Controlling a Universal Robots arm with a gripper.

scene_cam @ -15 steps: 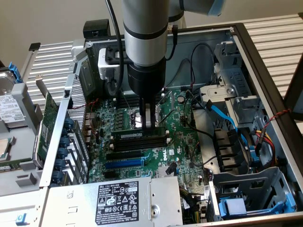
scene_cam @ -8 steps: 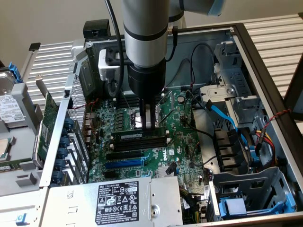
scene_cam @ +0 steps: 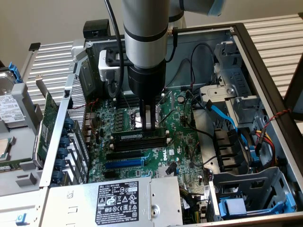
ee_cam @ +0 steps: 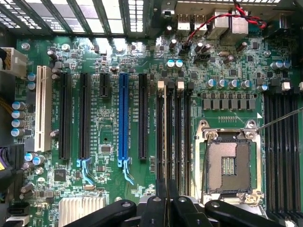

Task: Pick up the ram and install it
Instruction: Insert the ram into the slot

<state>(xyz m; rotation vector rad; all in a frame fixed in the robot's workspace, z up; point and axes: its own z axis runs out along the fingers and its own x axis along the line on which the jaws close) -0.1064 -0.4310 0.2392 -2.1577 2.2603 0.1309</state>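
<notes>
Pincer (scene_cam: 149,126): closed, fingers pressed together, positioned low over the motherboard (scene_cam: 182,142).
Ram (scene_cam: 135,136): stood on edge along a memory slot, seen just at 6 o'clock of the pincer tips in the exterior view.
Contact, pincer to ram: cannot be told.

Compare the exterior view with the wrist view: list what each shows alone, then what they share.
Exterior view: the arm, the power supply, a blue cable, and the ram beneath the claw. Wrist view: the bare CPU socket and a white slot. Both: the shut claw, the motherboard, the blue slot.
</notes>
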